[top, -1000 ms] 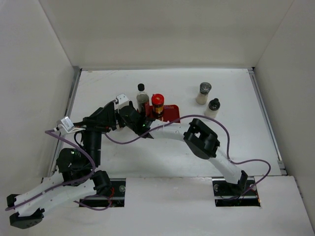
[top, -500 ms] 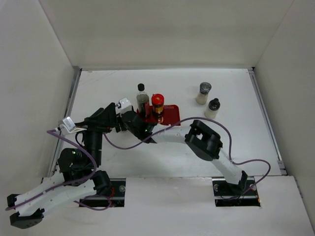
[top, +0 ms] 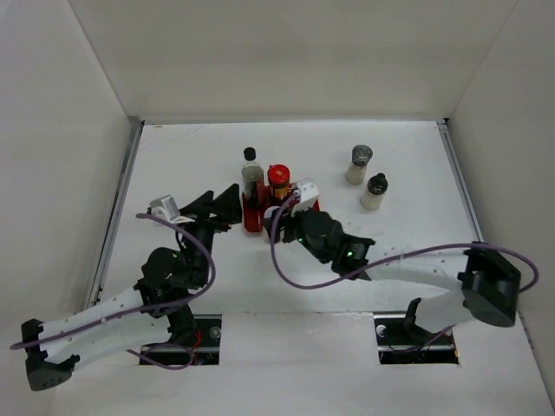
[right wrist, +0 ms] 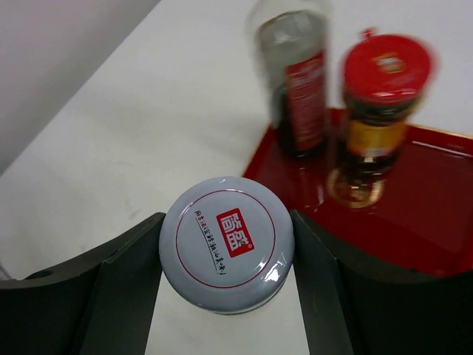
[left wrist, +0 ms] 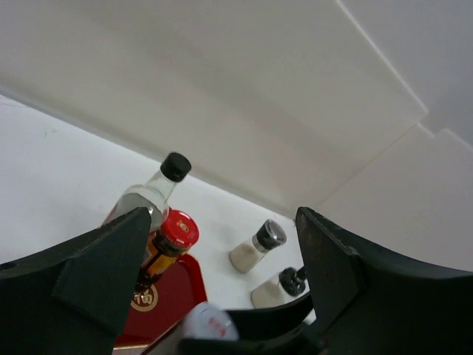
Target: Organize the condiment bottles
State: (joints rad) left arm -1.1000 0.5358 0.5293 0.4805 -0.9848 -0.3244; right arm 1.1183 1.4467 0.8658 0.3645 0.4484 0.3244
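The right gripper [right wrist: 226, 225] has its jaws fairly wide around the pale-lidded jar [right wrist: 228, 244], holding it at the near edge of the red tray [right wrist: 429, 222]; whether the jar rests on the table cannot be told. The tall dark bottle [top: 251, 178] and the red-capped jar [top: 277, 178] stand side by side on the tray's far part; the two shakers [top: 358, 163] [top: 375, 191] stand well apart to the right. The left gripper [left wrist: 222, 222] hangs just left of the tray, jaws wide and holding nothing.
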